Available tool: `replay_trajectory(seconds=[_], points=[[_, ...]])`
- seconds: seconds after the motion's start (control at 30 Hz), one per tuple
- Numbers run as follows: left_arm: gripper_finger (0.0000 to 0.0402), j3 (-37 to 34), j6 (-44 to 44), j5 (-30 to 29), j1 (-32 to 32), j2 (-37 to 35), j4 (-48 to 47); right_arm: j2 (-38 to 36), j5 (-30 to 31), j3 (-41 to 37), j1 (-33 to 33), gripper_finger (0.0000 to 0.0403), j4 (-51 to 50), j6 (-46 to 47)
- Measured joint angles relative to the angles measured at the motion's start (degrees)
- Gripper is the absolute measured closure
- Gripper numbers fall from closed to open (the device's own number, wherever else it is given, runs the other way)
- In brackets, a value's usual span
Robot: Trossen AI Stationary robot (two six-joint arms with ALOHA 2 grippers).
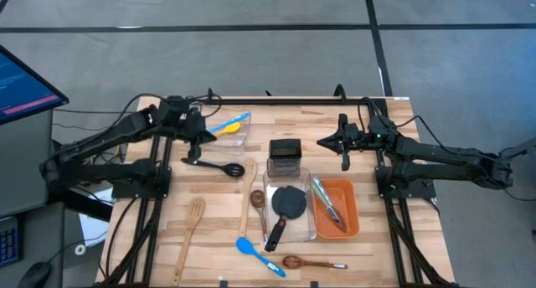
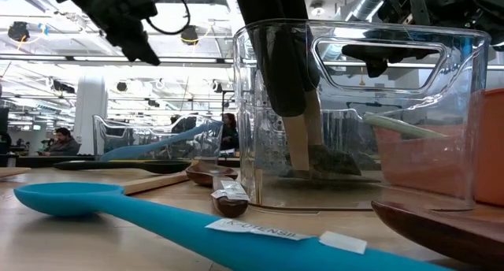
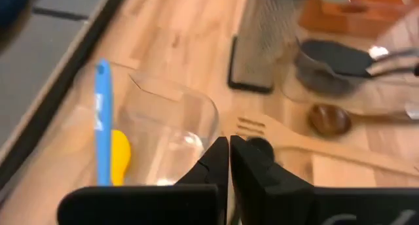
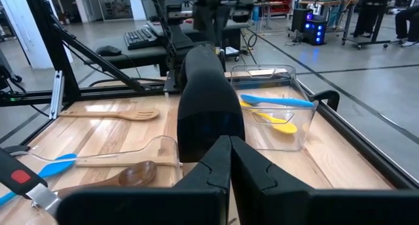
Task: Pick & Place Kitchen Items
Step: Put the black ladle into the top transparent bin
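Left gripper [image 1: 195, 146] reaches inward over the table's far left, fingers closed. Right gripper [image 1: 344, 151] hovers far right, fingers closed.

Black slotted spoon [image 1: 219, 167] flat just below closed left gripper [image 1: 195, 142]; blue spoon [image 1: 233, 122], yellow spoon [image 1: 229, 130] binned beside it.

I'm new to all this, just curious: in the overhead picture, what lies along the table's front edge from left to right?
Slotted wooden spatula → blue spoon → dark wooden spoon.
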Motion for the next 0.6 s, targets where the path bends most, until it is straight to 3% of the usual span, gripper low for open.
replay_trajectory(seconds=[0.17, 0.37, 0.6], points=[[0.04, 0.36, -1.0, 0.16, -2.66, 2.74, -0.83, 0.0, 0.44, 0.0, 0.0, 0.0402, 0.04, -0.15], [0.04, 5.65, -0.93, -0.38, -6.36, 11.88, -4.84, 0.0, 2.91, 0.0, 0.01, 0.0402, 0.02, -0.13], [0.04, 9.38, 2.13, -12.88, -14.79, 21.4, -8.33, 0.01, 2.9, 0.0, 0.01, 0.0402, -0.53, -0.1]])
